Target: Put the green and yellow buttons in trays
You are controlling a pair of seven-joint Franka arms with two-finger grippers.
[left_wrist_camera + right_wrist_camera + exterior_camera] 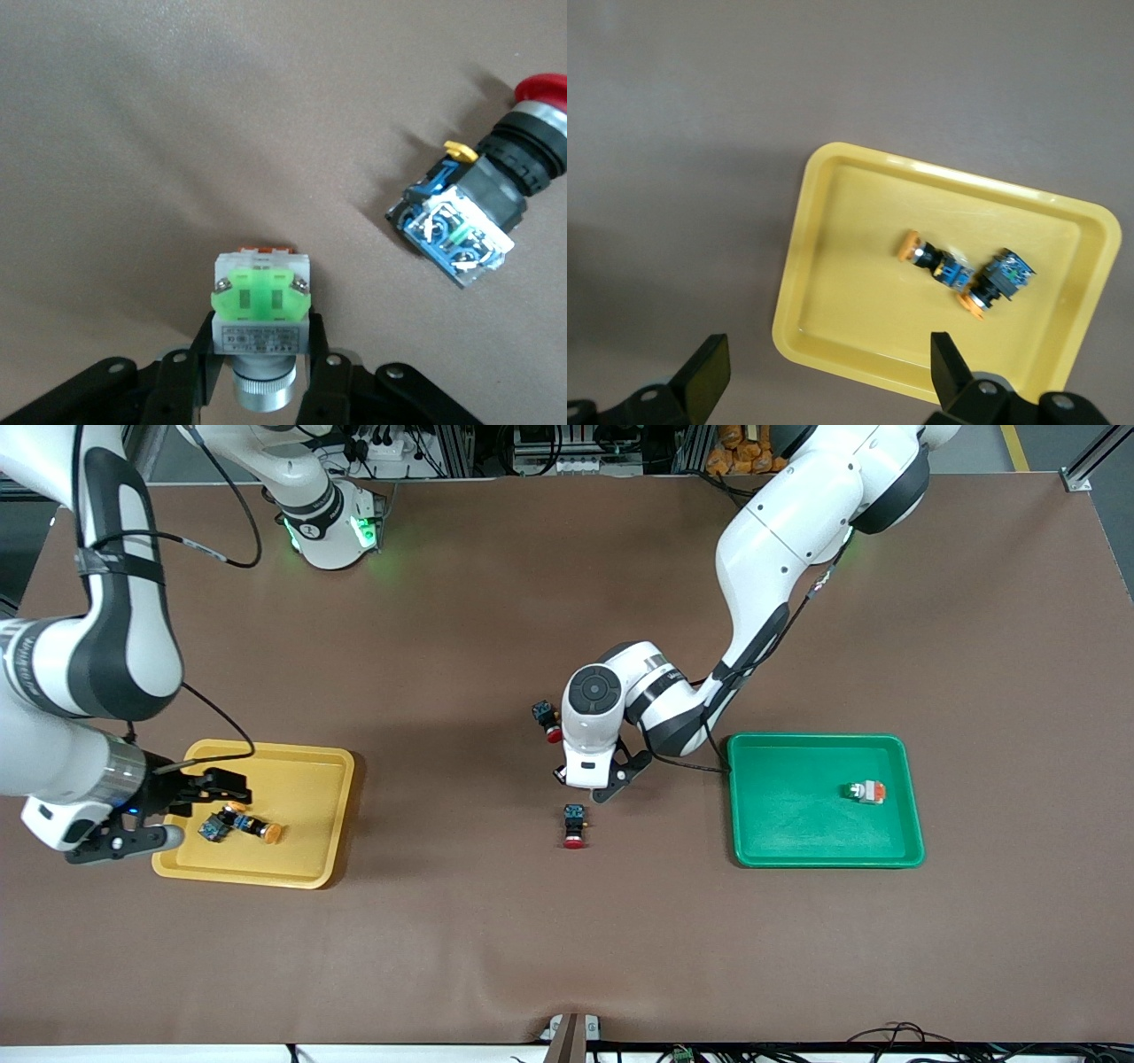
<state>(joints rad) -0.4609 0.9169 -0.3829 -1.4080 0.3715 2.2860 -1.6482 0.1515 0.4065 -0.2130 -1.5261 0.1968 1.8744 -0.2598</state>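
Four switches make up the job, and three look sorted: two yellow-capped buttons lie touching in the yellow tray, and a whitish button with an orange block lies in the green tray. The fourth, the green-block button, sits clamped between the left gripper's fingers, just over the brown table at mid-table. Judging by colour, it is bound for the green tray, toward the left arm's end of the table. Two red-capped switches, one nearer the front camera and one farther, stay out of it. The left arm folds down steeply, wrist bent toward the table. The right gripper hovers spread wide over the yellow tray, holding nothing.
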